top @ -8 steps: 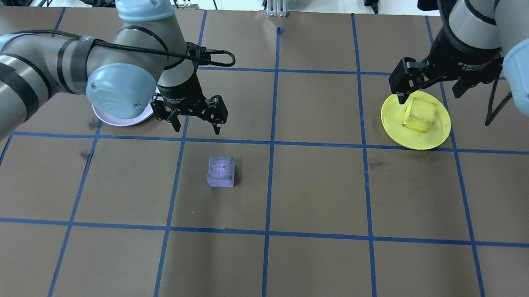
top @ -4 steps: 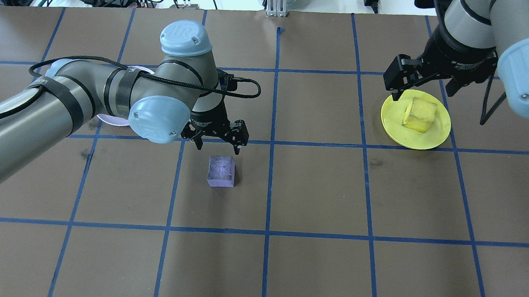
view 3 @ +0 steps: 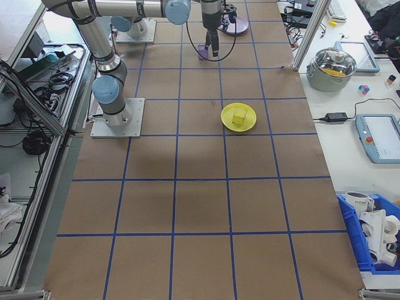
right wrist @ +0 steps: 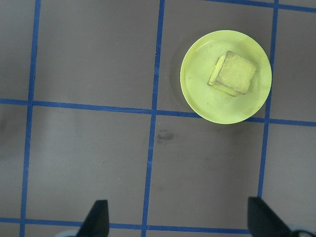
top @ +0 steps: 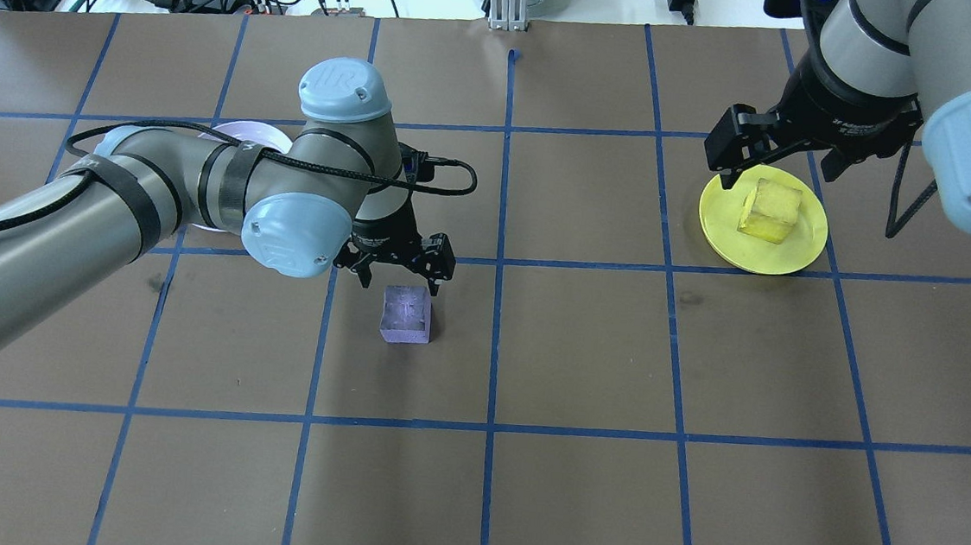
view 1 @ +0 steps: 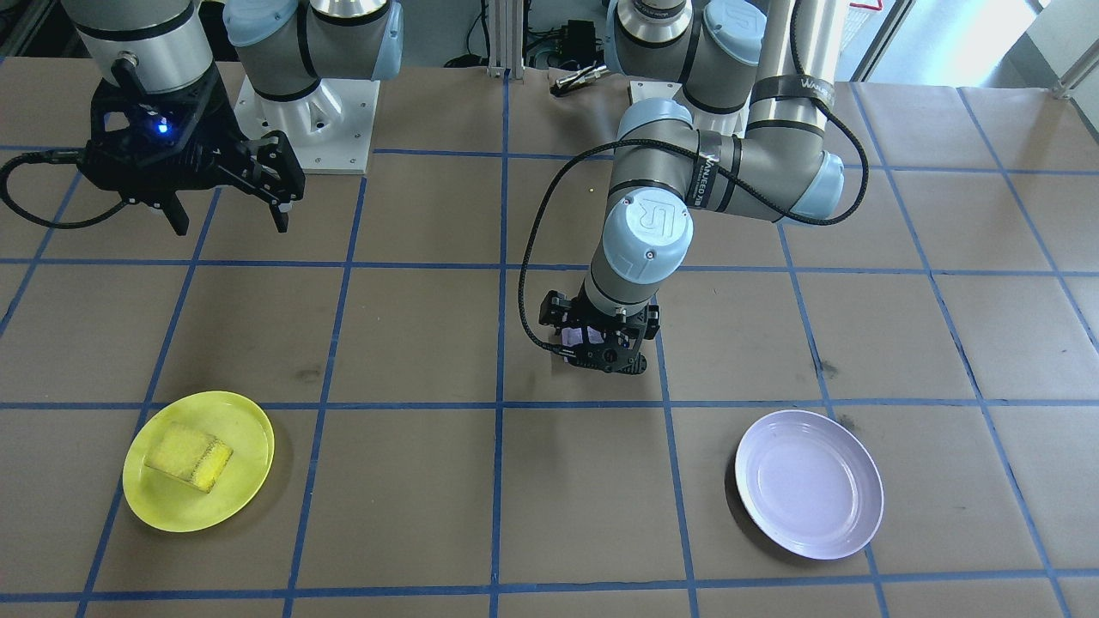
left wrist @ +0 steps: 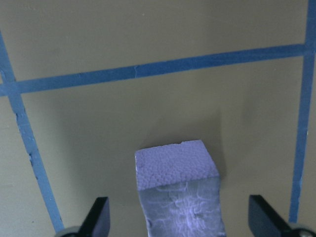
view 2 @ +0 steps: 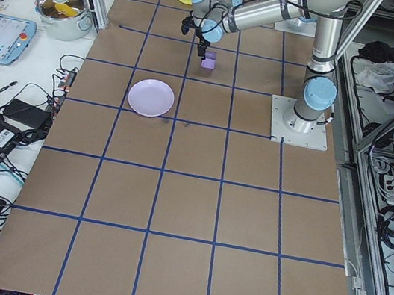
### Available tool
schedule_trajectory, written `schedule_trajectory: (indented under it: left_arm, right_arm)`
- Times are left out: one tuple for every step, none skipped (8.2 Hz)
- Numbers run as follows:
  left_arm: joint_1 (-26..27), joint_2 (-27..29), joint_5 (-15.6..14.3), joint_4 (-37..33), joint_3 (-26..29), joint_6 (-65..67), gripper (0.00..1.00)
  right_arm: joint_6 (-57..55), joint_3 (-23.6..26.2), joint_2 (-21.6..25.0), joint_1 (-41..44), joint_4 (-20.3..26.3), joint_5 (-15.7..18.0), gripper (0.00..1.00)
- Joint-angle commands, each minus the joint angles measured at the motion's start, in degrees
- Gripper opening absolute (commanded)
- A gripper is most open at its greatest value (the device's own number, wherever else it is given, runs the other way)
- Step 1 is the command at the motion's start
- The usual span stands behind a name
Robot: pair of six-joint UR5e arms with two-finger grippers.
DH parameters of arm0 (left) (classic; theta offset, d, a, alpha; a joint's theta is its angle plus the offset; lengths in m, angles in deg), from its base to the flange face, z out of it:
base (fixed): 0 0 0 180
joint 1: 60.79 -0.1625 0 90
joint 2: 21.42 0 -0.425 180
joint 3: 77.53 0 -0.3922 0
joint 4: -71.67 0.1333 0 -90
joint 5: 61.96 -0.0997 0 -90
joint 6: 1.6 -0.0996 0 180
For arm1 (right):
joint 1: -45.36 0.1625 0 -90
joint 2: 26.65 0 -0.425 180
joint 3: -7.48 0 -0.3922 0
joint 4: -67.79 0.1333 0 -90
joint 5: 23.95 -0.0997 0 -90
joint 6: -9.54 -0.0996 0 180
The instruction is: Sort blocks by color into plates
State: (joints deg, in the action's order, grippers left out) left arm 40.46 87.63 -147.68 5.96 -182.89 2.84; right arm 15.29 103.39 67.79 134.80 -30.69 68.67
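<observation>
The left hand (top: pixel 399 276), spread wide, hangs centred above the rough purple foam cube (top: pixel 406 315) mid-counter; descending so, the fingers should pass either side of it.

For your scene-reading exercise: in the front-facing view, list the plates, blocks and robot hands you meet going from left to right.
Yellow block on the yellow plate → right hand → left hand over the purple block → lavender plate.
</observation>
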Motion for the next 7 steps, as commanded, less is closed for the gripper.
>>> schedule_trajectory:
  left_arm:
    - [0.0,1.5,0.6,0.1,-1.0,1.7,1.00]
    - [0.0,1.6,0.6,0.1,-1.3,3.5,1.00]
    - [0.0,1.7,0.7,-0.6,-1.4,3.5,1.00]
    - [0.0,1.9,0.7,-0.1,-2.3,3.0,1.00]
    - [0.0,2.2,0.7,1.0,-2.6,3.5,0.99]
    - [0.0,2.5,0.7,3.5,-2.7,3.7,0.84]
    - [0.0,3.0,0.8,4.0,-2.7,3.7,0.60]
  right_arm:
    - [0.3,0.2,0.1,-0.1,0.1,0.3,1.00]
    - [0.3,0.1,0.2,-0.1,0.2,0.4,1.00]
    - [0.3,0.1,0.2,-0.1,0.6,0.5,1.00]
    - [0.3,0.0,0.3,-0.1,1.0,0.4,1.00]
    - [0.1,0.1,0.3,-0.1,1.1,0.0,1.00]
    - [0.0,0.1,0.3,-0.1,1.1,0.5,1.00]
    - [0.6,0.0,0.3,-0.1,0.8,0.7,1.00]
